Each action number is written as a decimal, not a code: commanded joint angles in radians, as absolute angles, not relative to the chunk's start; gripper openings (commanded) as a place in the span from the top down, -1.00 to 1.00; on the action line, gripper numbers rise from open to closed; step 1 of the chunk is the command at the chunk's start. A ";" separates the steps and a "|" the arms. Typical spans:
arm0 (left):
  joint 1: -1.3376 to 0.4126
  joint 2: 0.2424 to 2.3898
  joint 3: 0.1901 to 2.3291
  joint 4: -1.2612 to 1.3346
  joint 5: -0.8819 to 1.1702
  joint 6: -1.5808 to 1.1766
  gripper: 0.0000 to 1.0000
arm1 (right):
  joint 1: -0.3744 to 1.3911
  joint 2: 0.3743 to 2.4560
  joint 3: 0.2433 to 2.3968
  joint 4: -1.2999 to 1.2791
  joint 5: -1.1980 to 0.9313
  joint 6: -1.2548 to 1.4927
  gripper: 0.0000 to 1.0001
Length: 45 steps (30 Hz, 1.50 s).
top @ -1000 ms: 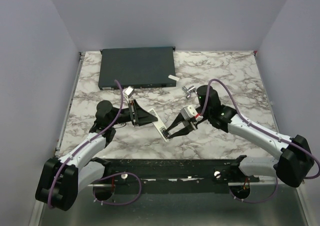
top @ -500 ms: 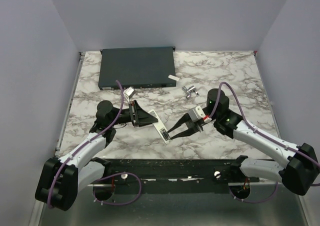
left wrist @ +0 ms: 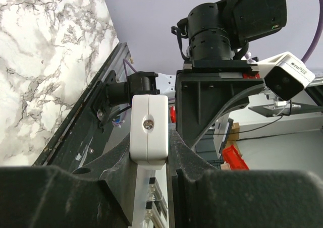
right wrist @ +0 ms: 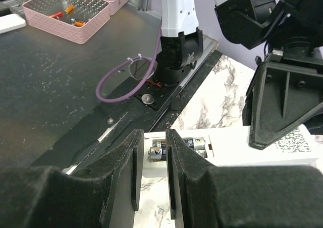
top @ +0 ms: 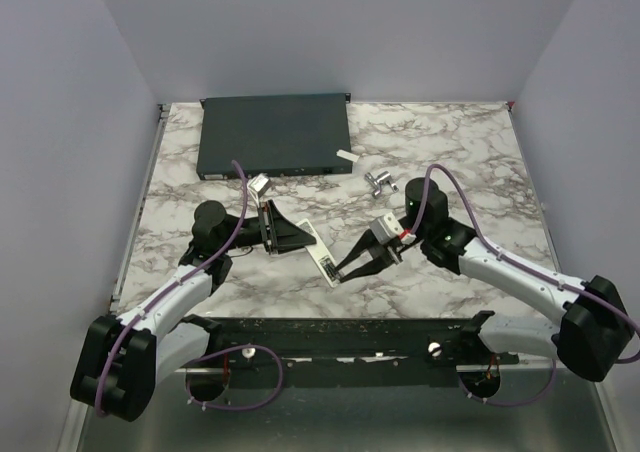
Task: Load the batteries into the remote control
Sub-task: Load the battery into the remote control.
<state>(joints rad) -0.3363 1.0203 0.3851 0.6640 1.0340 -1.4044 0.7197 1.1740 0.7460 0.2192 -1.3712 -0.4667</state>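
A marble-patterned table stands between plain lilac-grey walls, with a flat dark-grey box at the back. The left arm reaches in high, and the left gripper is clamped tight on the white remote control mid-table. The right arm bends in from the right, with the right gripper at the remote's open bay. Its jaws stand a narrow slit apart around a battery; whether they pinch it cannot be told.

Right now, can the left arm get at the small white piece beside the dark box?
Probably not yet: the left gripper is shut on the remote control and must release it first.
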 commanded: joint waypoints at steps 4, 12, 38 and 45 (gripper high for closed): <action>-0.341 1.025 0.416 0.695 1.062 -1.409 1.00 | 0.715 1.226 0.774 0.167 -1.411 -0.526 0.39; -0.341 1.024 0.413 0.699 1.061 -1.409 1.00 | 0.716 1.241 0.779 0.156 -1.401 -0.545 0.39; -0.341 1.015 0.410 0.750 1.084 -1.445 1.00 | 0.715 1.314 0.807 0.150 -1.318 -0.564 0.44; -0.341 1.008 0.411 0.750 1.091 -1.449 1.00 | 0.716 1.326 0.821 0.111 -1.271 -0.568 0.45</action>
<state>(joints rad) -0.3340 1.0271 0.3851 0.6788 1.0336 -1.4033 0.7197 1.2915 0.7902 0.1616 -1.3808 -0.5396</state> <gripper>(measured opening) 0.254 0.279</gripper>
